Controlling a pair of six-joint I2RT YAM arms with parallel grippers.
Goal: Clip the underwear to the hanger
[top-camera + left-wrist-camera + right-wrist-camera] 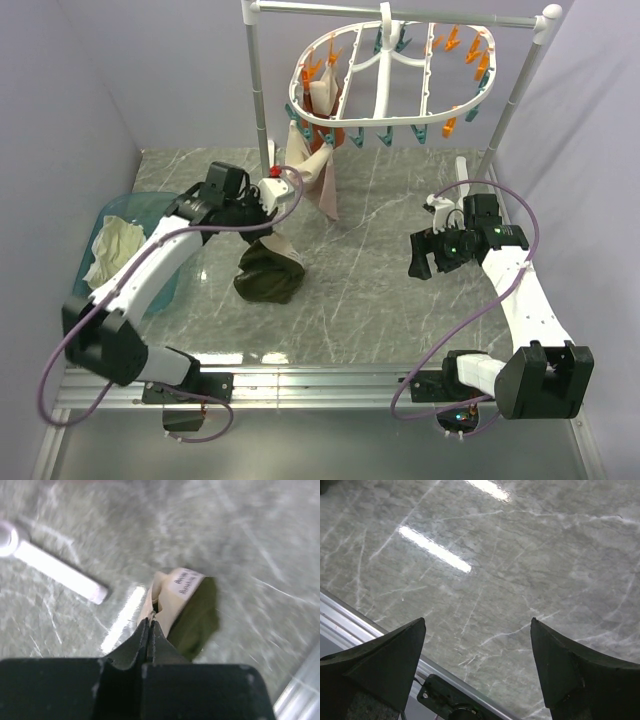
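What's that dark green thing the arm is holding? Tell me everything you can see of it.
The underwear is a dark olive-green brief of soft cloth with a pale beige waistband bearing a small printed label. The left hand pinches the waistband, so it hangs bunched over the marbled table; whether it touches is unclear.

We find the top view bright, lit evenly from above, shadows soft. In the right wrist view glare streaks cross the grey marbled bench (545,555) at 10 and 12 o'clock. Our left wrist view is blurred; the label print on the dark olive-green underwear (200,615) is smeared.
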